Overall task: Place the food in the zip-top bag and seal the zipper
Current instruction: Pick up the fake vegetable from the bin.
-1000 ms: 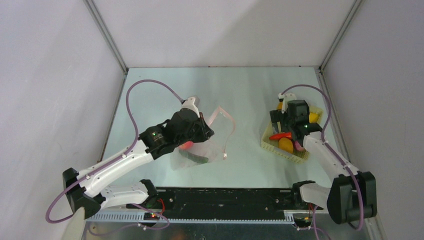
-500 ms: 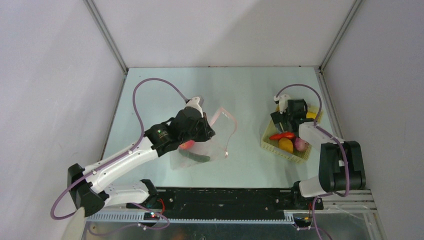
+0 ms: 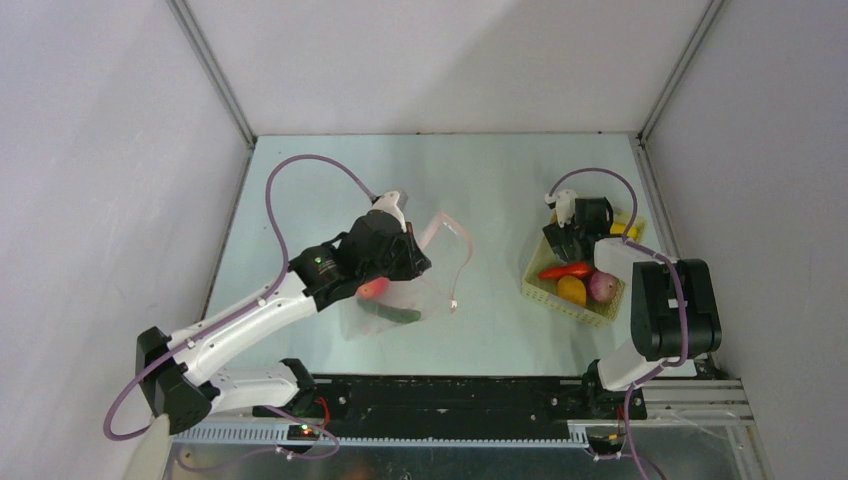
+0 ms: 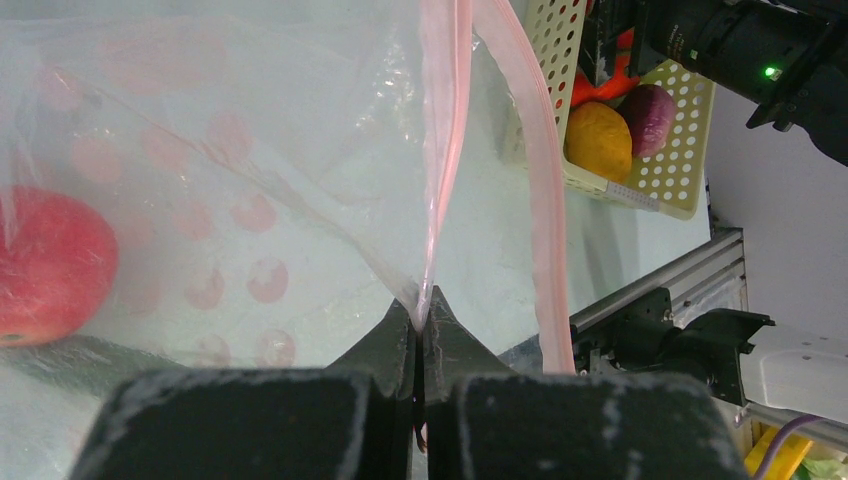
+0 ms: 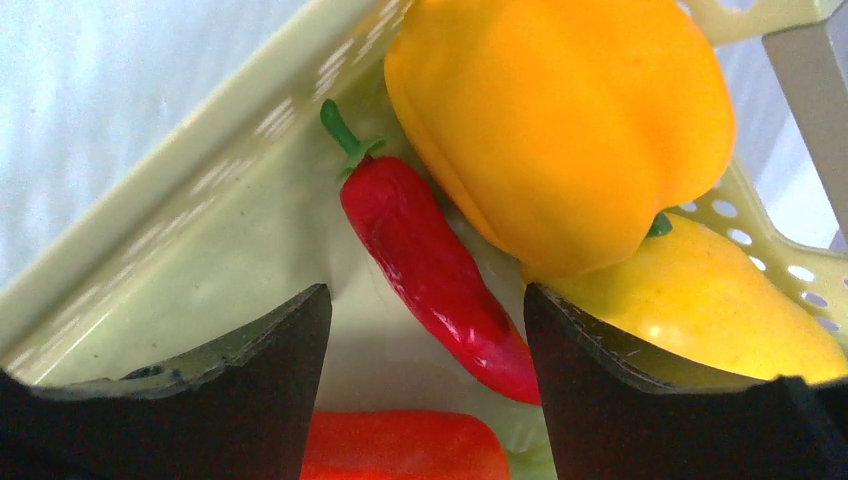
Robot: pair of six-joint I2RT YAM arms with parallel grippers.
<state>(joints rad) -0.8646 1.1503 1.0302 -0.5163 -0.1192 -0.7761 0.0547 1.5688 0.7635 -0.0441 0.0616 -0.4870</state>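
My left gripper (image 3: 415,262) is shut on the zipper (image 4: 445,150), the pink strip along one lip of the zip-top bag (image 3: 405,298). It holds the mouth up and open, and the other lip (image 4: 545,200) hangs apart. A red fruit (image 3: 372,288) and a long green vegetable (image 3: 392,313) lie inside the bag. My right gripper (image 3: 567,240) is open, low in the far end of the basket (image 3: 545,297). A red chili (image 5: 440,270) lies between its jaws, untouched. An orange-yellow pepper (image 5: 560,120), a yellow pepper (image 5: 720,300) and a red pepper (image 5: 400,445) crowd around.
The pale-yellow perforated basket (image 4: 685,190) also holds an orange fruit (image 3: 572,290) and a purple onion (image 3: 602,287). Grey walls with metal corner posts close in the table on three sides. The black rail (image 3: 450,395) runs along the near edge.
My right arm has folded back and its gripper has shifted left and deeper into the basket's far end. My left gripper has barely moved, still holding the bag's lip.
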